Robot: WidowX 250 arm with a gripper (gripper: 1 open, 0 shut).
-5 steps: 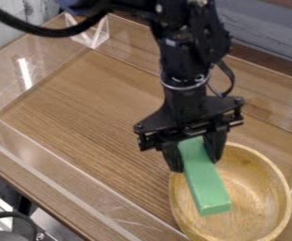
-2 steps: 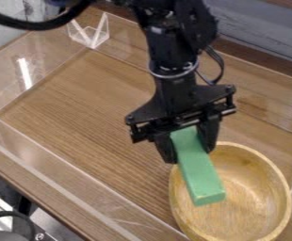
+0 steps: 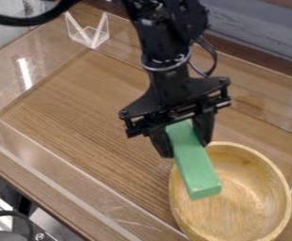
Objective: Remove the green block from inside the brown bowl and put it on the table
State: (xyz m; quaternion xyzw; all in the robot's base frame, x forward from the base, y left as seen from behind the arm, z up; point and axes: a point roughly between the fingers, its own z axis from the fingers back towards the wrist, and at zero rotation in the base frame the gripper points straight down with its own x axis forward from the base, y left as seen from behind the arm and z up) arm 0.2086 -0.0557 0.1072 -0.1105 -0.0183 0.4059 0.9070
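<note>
Already the fingers (image 3: 176, 135) are clamped tight on the upper end of the green block (image 3: 195, 169), which hangs tilted in the lower right of the frame, its lower end over the brown bowl (image 3: 265, 212) and seemingly clear of the bottom; carrying it past the rim and setting it on the worktop (image 3: 86, 113) is what remains, as I judge it. Against the picture from a second ago, arm and block sit a little higher and further left, with the block over the bowl's left rim.
</note>
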